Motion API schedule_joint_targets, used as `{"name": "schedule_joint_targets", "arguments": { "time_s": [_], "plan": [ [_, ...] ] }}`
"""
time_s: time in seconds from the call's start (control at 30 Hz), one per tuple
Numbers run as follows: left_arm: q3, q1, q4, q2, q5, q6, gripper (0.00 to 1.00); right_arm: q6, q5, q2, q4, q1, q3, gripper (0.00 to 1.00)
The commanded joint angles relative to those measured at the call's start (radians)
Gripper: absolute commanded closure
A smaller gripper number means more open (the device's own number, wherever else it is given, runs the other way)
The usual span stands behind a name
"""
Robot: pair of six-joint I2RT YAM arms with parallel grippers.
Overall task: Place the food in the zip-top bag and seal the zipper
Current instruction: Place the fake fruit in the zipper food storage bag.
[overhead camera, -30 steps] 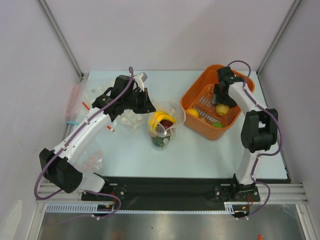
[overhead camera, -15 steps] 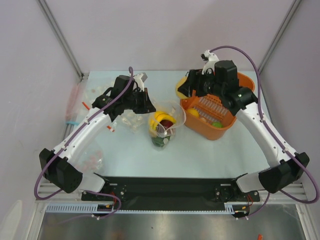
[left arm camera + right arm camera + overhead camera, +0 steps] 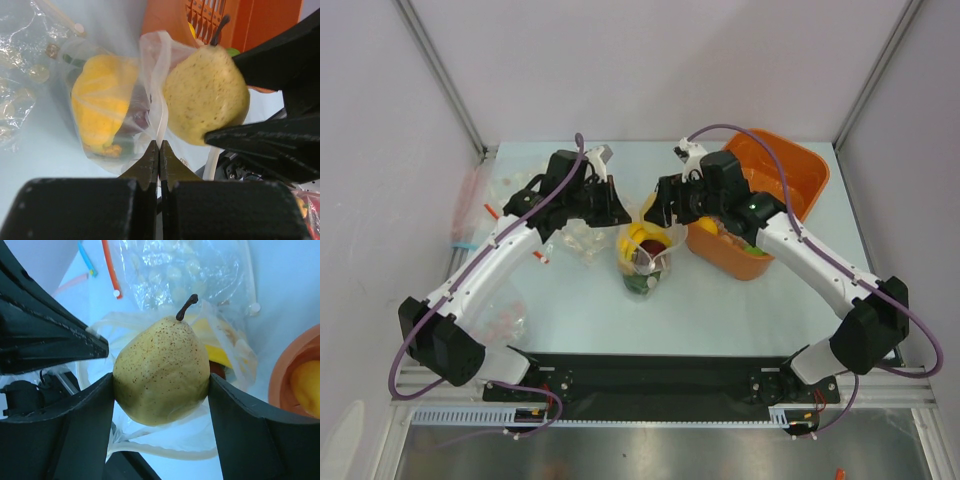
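My left gripper (image 3: 159, 149) pinches the bag (image 3: 152, 75) at its rim, holding the mouth open; the pear (image 3: 162, 372) in my right gripper (image 3: 161, 390) hangs just beside that rim. The orange basket (image 3: 792, 165) walls off the right; the near table (image 3: 720, 315) is open.

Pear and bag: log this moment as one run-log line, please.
left pincer: shut on bag rim | right pincer: holding pear over bag mouth | bag: open, food inside

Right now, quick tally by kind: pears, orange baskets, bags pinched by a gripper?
Pear: 1, clamped in the right gripper
Orange basket: 1
Clear bag: 1, edge pinched by the shut left gripper
Total: 3
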Motion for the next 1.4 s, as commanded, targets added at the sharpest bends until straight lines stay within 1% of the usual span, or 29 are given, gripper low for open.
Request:
{"name": "schedule_joint_targets", "arguments": {
  "time_s": [0.0,0.03,0.07,0.1,0.13,0.2,0.27,0.33,0.4,0.43,0.47,0.57,0.6,0.63,0.7,0.73,0.8,0.83,0.93,1.03,1.17,1.3,1.37],
  "plan": [
    [0.006,0.024,0.018,-0.032,0.021,-0.031,1.0,-0.001,0.04,-0.007,0.06,0.035,-0.015,0.43],
    [0.006,0.027,0.016,-0.031,0.013,-0.031,1.0,0.004,0.049,-0.018,0.058,0.044,-0.028,0.31],
    [0.006,0.03,0.013,-0.031,0.009,-0.033,1.0,0.008,0.06,-0.027,0.052,0.046,-0.032,0.07],
    [0.006,0.038,0.01,-0.032,0.006,-0.031,1.0,0.013,0.081,-0.038,0.046,0.046,-0.035,0.02],
    [0.004,0.038,0.009,-0.032,0.0,-0.033,1.0,0.013,0.087,-0.059,0.043,0.046,-0.038,0.0],
    [0.0,0.045,0.007,-0.031,-0.001,-0.033,1.0,0.01,0.125,-0.078,0.014,0.041,-0.026,0.0],
    [-0.002,0.049,0.007,-0.031,-0.004,-0.033,1.0,0.017,0.147,-0.093,-0.051,0.02,0.01,0.01],
    [-0.002,0.05,0.007,-0.031,-0.013,-0.028,1.0,0.039,0.204,-0.105,-0.129,0.003,0.036,0.03],
    [0.0,0.05,0.006,-0.034,-0.022,-0.02,1.0,0.057,0.285,-0.124,-0.19,-0.028,0.074,0.04],
    [0.0,0.05,0.003,-0.035,-0.024,-0.019,1.0,0.083,0.344,-0.13,-0.265,-0.037,0.088,0.05],
    [0.001,0.05,0.001,-0.037,-0.031,-0.013,0.99,0.097,0.435,-0.141,-0.304,-0.047,0.115,0.04],
    [0.004,0.052,-0.005,-0.04,-0.042,-0.004,1.0,0.175,0.593,-0.158,-0.46,-0.104,0.146,0.0],
    [0.004,0.05,-0.008,-0.043,-0.045,-0.002,1.0,0.198,0.615,-0.164,-0.491,-0.145,0.145,0.0],
    [0.004,0.052,-0.008,-0.043,-0.045,-0.002,1.0,0.215,0.632,-0.168,-0.538,-0.164,0.139,0.0],
    [0.004,0.05,-0.01,-0.045,-0.045,0.001,1.0,0.261,0.687,-0.196,-0.574,-0.202,0.111,0.0],
    [0.006,0.05,-0.008,-0.045,-0.043,0.0,1.0,0.269,0.693,-0.205,-0.589,-0.24,0.099,0.0],
    [0.006,0.05,-0.01,-0.045,-0.042,0.0,1.0,0.284,0.693,-0.219,-0.599,-0.279,0.074,0.0],
    [0.006,0.05,-0.008,-0.045,-0.04,0.0,1.0,0.287,0.687,-0.224,-0.605,-0.329,0.053,0.0],
    [0.004,0.05,-0.01,-0.048,-0.037,0.0,1.0,0.277,0.635,-0.208,-0.614,-0.421,0.013,0.0],
    [0.0,0.052,-0.01,-0.051,-0.037,0.0,0.99,0.252,0.613,-0.198,-0.596,-0.466,-0.028,0.0],
    [-0.003,0.05,-0.014,-0.061,-0.04,0.001,1.0,0.232,0.58,-0.179,-0.562,-0.564,-0.087,0.0],
    [-0.011,0.052,-0.014,-0.071,-0.042,0.001,1.0,0.218,0.525,-0.152,-0.493,-0.609,-0.127,0.03],
    [-0.016,0.05,-0.013,-0.071,-0.037,0.0,1.0,0.218,0.514,-0.123,-0.476,-0.609,-0.131,0.04]
  ]
}}
